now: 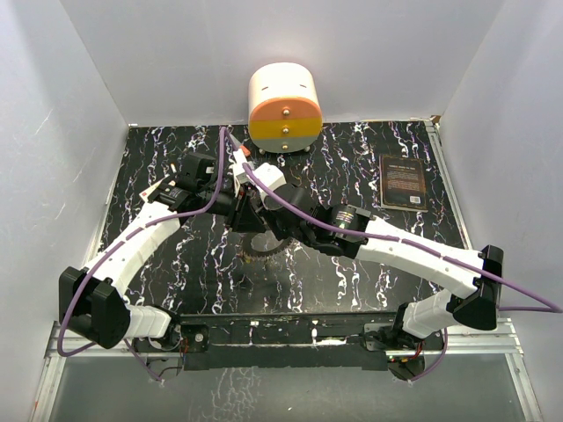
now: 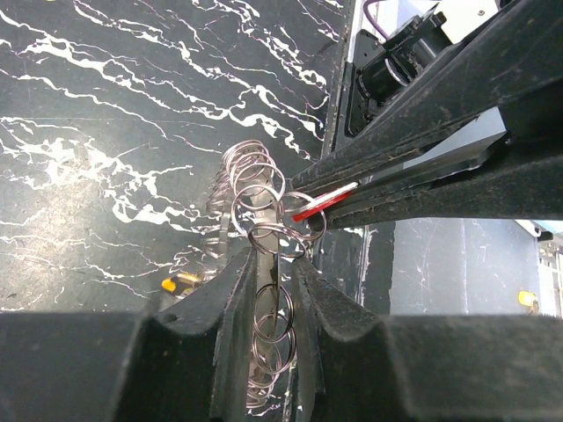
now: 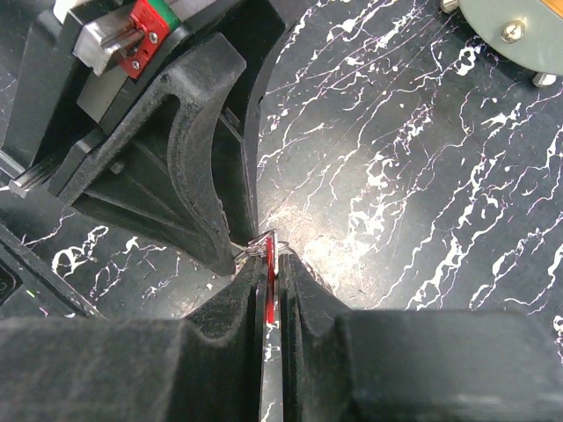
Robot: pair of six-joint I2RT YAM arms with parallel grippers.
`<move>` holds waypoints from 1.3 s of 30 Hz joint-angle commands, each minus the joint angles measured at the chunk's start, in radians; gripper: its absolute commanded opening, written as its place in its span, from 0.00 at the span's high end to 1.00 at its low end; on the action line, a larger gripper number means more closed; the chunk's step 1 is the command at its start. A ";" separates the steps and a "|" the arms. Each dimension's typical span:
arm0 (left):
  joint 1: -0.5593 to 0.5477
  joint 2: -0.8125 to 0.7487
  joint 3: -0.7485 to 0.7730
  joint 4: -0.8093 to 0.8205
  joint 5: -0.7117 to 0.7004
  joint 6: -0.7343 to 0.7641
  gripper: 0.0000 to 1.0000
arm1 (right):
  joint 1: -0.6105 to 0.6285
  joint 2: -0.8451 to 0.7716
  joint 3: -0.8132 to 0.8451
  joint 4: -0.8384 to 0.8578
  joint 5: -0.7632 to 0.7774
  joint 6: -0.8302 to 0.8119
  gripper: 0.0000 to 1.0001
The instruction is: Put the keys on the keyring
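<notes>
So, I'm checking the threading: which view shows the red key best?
Left wrist: the red key shows side-on, its tip at a loop of the keyring. Right wrist shows only its red edge between the fingers; from the top, the arms hide it.

Top view: both arms are crossing over the table's middle and covering most of the keyring (image 1: 261, 250), leaving only a toothed arc showing. Left wrist: the ring's lower loops are blurring between the fingers of the left gripper (image 2: 271, 257), whether they are pinching it is not showing, and a yellow piece (image 2: 180, 281) is hiding half behind one finger. Right wrist: the red key (image 3: 269, 303) is showing only edge-on inside the right gripper (image 3: 271, 264), and the picture's top right corner is cutting off the drawer unit (image 3: 515, 26).
</notes>
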 commanded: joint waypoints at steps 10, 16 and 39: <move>-0.005 -0.022 0.030 0.029 0.095 -0.002 0.82 | -0.004 -0.032 0.063 0.025 0.003 0.022 0.92; -0.007 -0.020 0.027 0.029 0.082 0.002 0.74 | -0.004 -0.032 0.071 0.018 0.000 0.027 0.92; -0.077 0.044 0.096 -0.036 0.015 0.064 0.61 | -0.004 -0.032 0.095 -0.005 -0.017 0.040 0.92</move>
